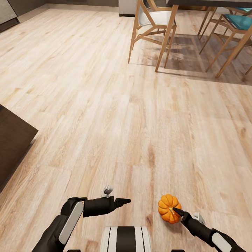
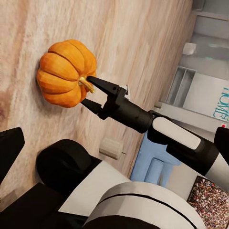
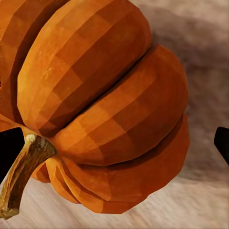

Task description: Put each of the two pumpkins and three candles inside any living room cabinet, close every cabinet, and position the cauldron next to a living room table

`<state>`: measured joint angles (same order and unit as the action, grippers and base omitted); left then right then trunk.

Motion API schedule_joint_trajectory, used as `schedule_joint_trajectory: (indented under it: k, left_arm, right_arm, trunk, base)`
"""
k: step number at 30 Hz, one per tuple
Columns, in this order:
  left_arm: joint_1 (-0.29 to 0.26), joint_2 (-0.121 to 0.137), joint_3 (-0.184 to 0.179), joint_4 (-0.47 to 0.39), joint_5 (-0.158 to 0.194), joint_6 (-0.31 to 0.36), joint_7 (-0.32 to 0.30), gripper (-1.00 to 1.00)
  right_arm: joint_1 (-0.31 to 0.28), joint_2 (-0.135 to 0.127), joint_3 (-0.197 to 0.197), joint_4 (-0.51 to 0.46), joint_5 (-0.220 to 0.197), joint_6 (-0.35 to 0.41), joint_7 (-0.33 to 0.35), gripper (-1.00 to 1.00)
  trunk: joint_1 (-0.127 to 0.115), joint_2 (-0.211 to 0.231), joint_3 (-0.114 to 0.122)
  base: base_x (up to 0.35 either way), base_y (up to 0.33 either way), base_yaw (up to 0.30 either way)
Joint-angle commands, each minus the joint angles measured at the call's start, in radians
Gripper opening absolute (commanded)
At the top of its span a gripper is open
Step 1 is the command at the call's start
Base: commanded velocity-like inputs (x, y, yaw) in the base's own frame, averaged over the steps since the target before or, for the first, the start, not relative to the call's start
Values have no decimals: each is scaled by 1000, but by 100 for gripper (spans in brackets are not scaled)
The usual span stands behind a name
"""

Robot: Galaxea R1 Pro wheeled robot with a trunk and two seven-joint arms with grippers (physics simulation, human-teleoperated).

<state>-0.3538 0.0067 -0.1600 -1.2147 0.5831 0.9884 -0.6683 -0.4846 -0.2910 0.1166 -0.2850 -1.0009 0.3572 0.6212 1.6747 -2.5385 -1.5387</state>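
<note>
Head view shows the right pincer (image 1: 177, 211) open around a pumpkin (image 1: 168, 208) above the floor (image 1: 115, 115), so get a firm, level grip before driving toward the cabinet (image 1: 14, 140), left pincer (image 1: 123, 201) open, idle.

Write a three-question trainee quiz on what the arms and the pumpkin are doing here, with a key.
1. True or false: the right gripper is at the pumpkin.
2. Multiple choice: the dark cabinet corner sits at the head view's A) left edge B) right edge C) top centre.
3. Fill in: beyond the wood floor, chairs stand by a ____.

Key: 1 true, its fingertips are wide apart, one beside the stem; 2 A; 3 table. The left gripper carries nothing.
</note>
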Motion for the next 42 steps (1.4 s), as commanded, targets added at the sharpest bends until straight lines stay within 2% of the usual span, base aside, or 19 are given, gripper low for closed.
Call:
schedule_joint_trajectory:
  k: [1,42]
  left_arm:
    - [-1,1,0,0,1,4,-2,100]
    - [-1,-1,0,1,0,4,-2,100]
  right_arm:
    - [0,-1,12,1,-4,2,-1,100]
    - [0,0,12,0,-4,2,0,100]
  trunk:
    - [0,0,-1]
    - [0,0,-1]
  base:
    - [0,0,0]
    - [1,41,0]
